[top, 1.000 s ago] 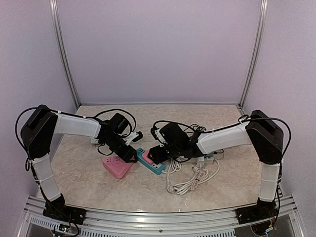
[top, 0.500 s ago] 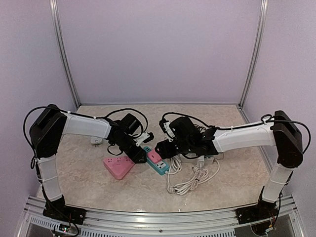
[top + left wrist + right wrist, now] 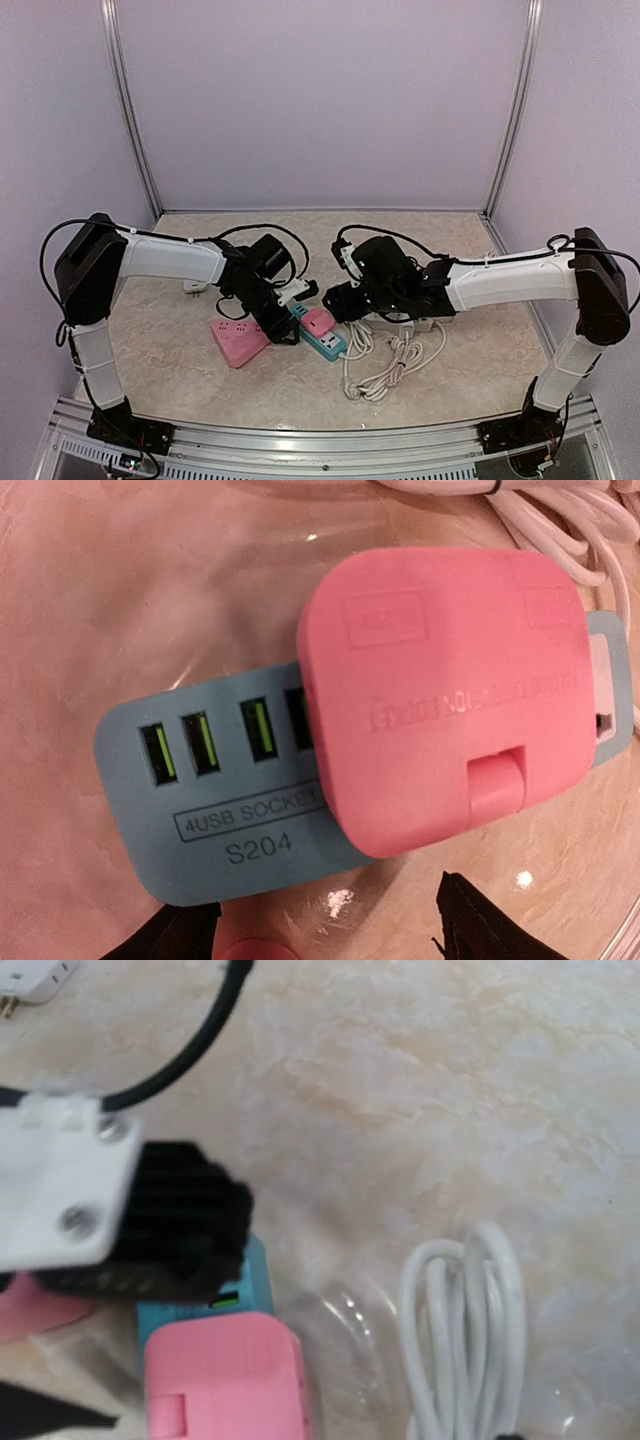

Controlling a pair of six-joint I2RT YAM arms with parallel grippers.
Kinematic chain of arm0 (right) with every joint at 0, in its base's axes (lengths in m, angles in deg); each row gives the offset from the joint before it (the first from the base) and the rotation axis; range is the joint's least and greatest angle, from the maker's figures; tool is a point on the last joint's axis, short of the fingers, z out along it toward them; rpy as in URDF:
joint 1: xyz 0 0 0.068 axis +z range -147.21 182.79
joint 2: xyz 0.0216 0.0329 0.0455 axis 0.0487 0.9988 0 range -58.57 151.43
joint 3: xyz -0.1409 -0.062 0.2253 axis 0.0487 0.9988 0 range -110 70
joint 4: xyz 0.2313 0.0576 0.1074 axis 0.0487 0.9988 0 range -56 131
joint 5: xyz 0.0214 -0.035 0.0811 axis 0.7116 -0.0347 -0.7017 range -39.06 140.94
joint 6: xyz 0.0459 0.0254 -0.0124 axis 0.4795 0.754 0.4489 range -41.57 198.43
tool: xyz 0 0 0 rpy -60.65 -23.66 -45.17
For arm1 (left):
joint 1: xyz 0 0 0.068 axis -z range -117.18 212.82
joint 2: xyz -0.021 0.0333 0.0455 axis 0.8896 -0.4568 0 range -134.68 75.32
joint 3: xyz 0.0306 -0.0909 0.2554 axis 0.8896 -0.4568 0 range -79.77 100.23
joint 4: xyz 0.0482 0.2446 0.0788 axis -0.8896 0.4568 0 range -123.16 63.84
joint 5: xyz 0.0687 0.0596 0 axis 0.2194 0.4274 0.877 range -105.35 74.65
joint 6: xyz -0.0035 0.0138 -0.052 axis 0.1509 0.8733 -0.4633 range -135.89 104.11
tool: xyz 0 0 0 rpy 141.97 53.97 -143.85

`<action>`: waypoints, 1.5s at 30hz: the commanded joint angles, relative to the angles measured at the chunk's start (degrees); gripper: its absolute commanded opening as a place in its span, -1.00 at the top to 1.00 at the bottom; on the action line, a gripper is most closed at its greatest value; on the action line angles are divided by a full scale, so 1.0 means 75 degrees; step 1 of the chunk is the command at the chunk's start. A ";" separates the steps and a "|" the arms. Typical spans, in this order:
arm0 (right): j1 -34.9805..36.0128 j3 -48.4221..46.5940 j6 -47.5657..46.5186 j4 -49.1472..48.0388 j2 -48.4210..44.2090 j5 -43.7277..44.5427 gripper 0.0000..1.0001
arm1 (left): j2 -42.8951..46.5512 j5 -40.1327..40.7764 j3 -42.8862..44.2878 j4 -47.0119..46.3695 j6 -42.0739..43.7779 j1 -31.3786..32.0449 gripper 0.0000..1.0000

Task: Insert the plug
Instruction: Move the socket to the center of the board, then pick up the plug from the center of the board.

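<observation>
Left pincer (image 3: 325,932): released, fingers spread at the near edge of the teal strip (image 3: 200,820), nothing clamped between them.
Right pincer (image 3: 332,303): jaws wide, hanging just beside the pink plug (image 3: 445,690), not touching it as far as I can see.
Plug: sits on the strip, covering the sockets next to the USB slots; looks flush, pins hidden.
Strip: on the table (image 3: 300,385), between a pink socket block (image 3: 238,340) on the left and a coiled white cable (image 3: 465,1330) on the right.
Doing it well: lift both pincers straight up so nothing drags the plug; if a gap shows, brace the strip and press down squarely.
</observation>
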 commanded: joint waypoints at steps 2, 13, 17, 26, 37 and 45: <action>0.0242 -0.0308 -0.0171 0.0256 -0.0125 0.0105 -0.44 | 0.0787 -0.0380 0.0188 0.1233 0.1078 -0.0026 -0.53; 0.0661 -0.0865 -0.0337 0.0431 0.0180 0.0222 -0.45 | 0.2215 -0.0296 0.0373 0.2891 0.2676 -0.1433 -0.53; 0.0869 -0.1111 -0.0399 0.0554 0.0400 0.0346 -0.46 | 0.2589 0.0198 0.0526 0.3019 0.3092 -0.3270 -0.56; 0.1202 -0.1835 -0.0326 0.1028 0.1074 0.0614 -0.46 | 0.2676 0.0744 -0.0805 -0.0130 -0.1281 -0.5567 -0.75; 0.1439 -0.1884 0.0037 0.1414 0.1280 0.1018 -0.46 | 0.0951 0.2588 -0.0324 -0.0750 -0.3621 -0.4825 -0.98; 0.1450 -0.1914 0.0052 0.1462 0.1386 0.1094 -0.46 | -0.0006 0.2789 -0.0071 -0.0815 -0.3732 -0.4526 -0.97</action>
